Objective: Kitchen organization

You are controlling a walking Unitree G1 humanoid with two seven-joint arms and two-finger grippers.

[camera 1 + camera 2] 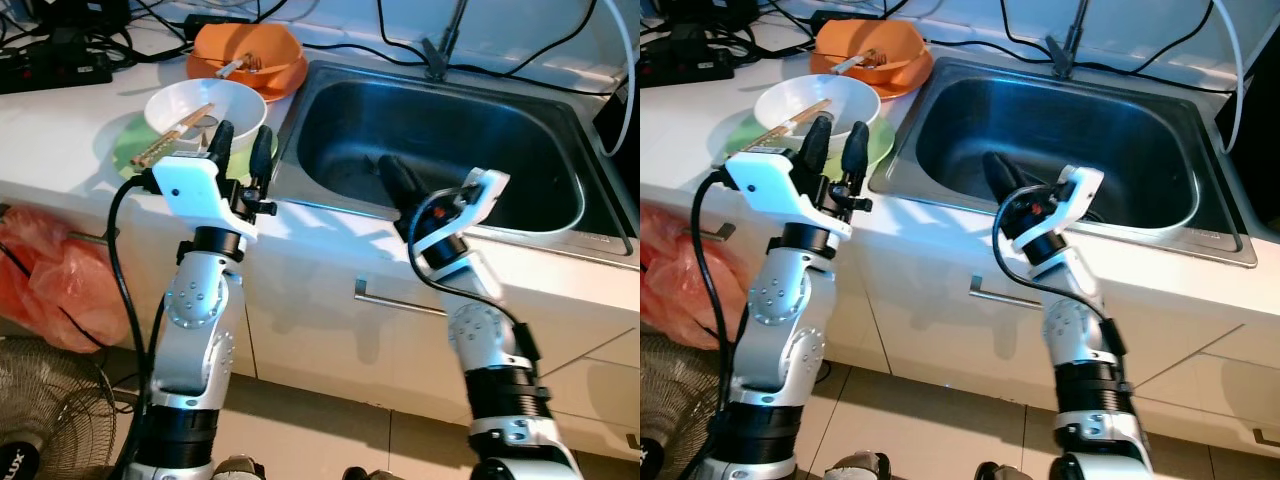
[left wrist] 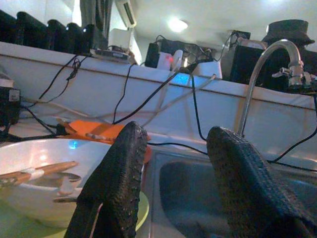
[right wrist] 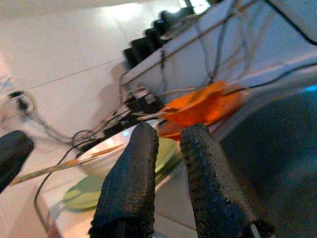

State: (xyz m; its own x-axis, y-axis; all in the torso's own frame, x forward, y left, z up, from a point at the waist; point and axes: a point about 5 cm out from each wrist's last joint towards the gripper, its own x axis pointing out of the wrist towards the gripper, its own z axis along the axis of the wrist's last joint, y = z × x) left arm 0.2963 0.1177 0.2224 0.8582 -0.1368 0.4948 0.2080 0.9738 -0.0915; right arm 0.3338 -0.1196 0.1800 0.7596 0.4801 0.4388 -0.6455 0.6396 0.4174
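White counter (image 1: 60, 150) — green plate (image 1: 125, 145), orange bowl (image 1: 285, 82), cables (image 1: 120, 30).

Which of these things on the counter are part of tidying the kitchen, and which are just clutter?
Job: white bowl with chopsticks, green plate, orange bowl, sink, left gripper.
Lying about: cables, red bag, fan.

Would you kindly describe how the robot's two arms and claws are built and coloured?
Both arms are silver metal with round jointed segments and black bands lower down. Each wrist carries a white housing, and a black cable loops from it along the arm. The left claw and the right claw each have two long black fingers with a textured surface.
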